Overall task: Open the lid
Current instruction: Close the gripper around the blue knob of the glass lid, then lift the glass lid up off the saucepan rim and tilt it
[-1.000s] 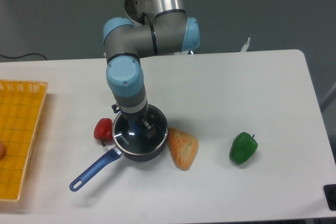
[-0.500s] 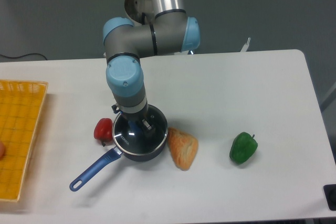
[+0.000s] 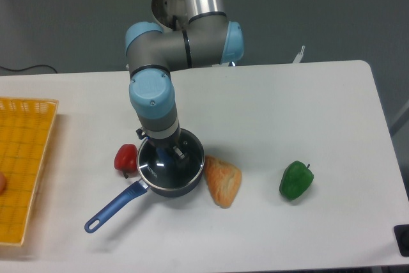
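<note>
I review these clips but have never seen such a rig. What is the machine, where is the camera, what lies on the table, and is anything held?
This is one robot arm, grey with blue joints, seen from a fixed camera looking down at a white table. At its tip is a two-finger gripper, lowered over a dark saucepan with a long blue handle. A clear glass lid covers the pan; the gripper is at its middle, where the knob would be, but the arm blocks the view, so I cannot tell whether it has closed on it. Beside the pan lie a red pepper and a piece of bread. Further right sits a green pepper. A yellow basket is at the left edge.
</note>
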`<state>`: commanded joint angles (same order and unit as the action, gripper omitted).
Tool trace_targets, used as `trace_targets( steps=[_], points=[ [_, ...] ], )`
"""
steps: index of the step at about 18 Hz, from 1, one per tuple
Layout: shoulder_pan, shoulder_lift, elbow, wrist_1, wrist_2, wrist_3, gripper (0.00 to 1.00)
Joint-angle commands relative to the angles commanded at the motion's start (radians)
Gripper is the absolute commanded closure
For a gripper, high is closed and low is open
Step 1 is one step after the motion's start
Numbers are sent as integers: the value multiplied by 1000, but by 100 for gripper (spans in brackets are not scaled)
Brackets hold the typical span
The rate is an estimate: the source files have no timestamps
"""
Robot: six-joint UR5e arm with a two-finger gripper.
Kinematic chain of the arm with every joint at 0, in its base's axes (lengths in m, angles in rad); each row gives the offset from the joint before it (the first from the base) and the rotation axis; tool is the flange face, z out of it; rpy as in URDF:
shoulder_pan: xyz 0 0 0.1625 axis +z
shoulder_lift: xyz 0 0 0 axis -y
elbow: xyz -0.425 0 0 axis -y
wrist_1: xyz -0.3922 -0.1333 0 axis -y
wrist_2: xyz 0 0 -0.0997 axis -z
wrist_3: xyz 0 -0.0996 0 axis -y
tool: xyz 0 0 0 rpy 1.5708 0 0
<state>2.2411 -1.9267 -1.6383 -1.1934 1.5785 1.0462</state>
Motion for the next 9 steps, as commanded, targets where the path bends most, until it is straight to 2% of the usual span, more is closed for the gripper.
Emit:
trace_targets(
  steps=[9],
  points=[
    [15, 5, 51, -11, 0, 12, 39]
  ],
)
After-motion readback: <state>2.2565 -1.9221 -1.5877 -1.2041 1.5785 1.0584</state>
